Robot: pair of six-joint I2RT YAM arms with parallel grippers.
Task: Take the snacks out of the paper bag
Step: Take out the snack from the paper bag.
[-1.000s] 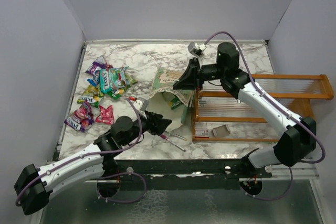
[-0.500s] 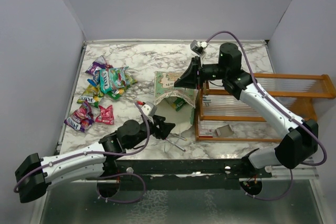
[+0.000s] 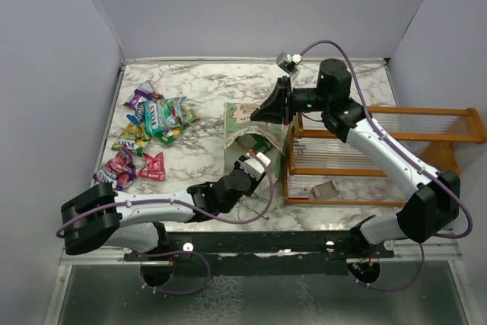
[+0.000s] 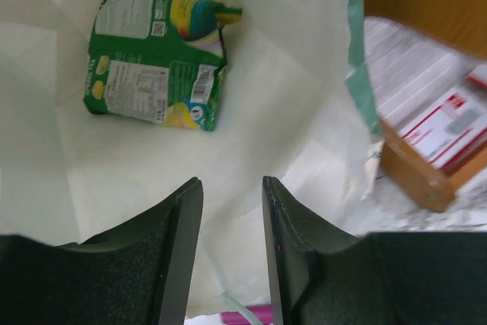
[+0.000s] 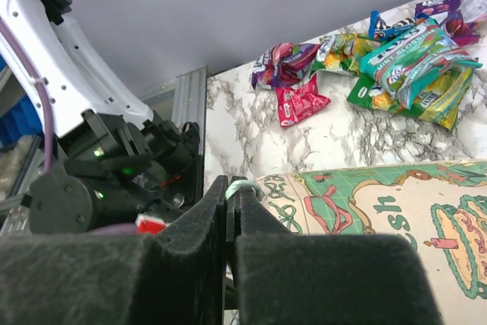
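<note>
The paper bag (image 3: 242, 121) lies tipped with its cream mouth toward the near edge. My right gripper (image 3: 256, 119) is shut on its mint string handle (image 5: 242, 186) and holds the top edge up; the patterned side (image 5: 380, 211) shows beside the jaws. My left gripper (image 3: 253, 159) is open at the bag's mouth, empty (image 4: 232, 192). A green snack packet (image 4: 156, 74) lies flat deep inside the bag, ahead of the left fingers and apart from them. Several snack packets (image 3: 148, 123) lie in a pile at the table's left, also in the right wrist view (image 5: 396, 58).
The orange wooden rack (image 3: 373, 159) stands just right of the bag, its corner close to the left gripper (image 4: 422, 184). A pink pen (image 4: 243, 316) lies on the table under the left gripper. Side walls bound the marble table.
My left arm has swung right and forward until its open gripper reaches the bag's mouth. My right gripper still holds the handle; the bag has shifted slightly, its mouth more open.
</note>
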